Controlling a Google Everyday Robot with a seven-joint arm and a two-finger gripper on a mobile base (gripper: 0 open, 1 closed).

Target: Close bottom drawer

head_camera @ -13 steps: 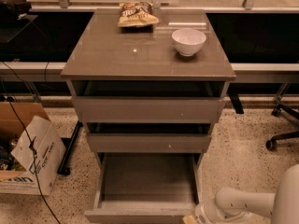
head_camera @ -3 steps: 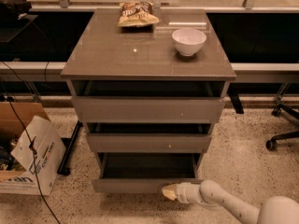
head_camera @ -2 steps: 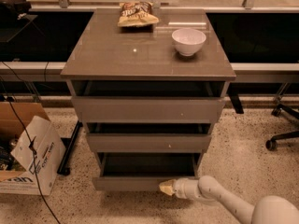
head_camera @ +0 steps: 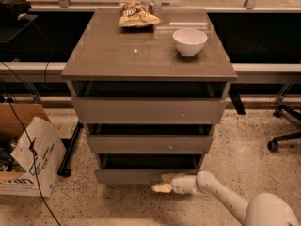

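Though rounded, pale tool (head_camera: 162, 187) at flat bottom drawer (head_camera: 127, 175) front.

The gripper (head_camera: 162, 188) sits low at the front of the bottom drawer (head_camera: 134, 175), whose inside is lost in shadow. The arm (head_camera: 225, 199) runs off the lower right corner. The left edge cuts a cardboard box (head_camera: 33, 161), and the right edge leaves only the wheeled base of a chair (head_camera: 283, 139).
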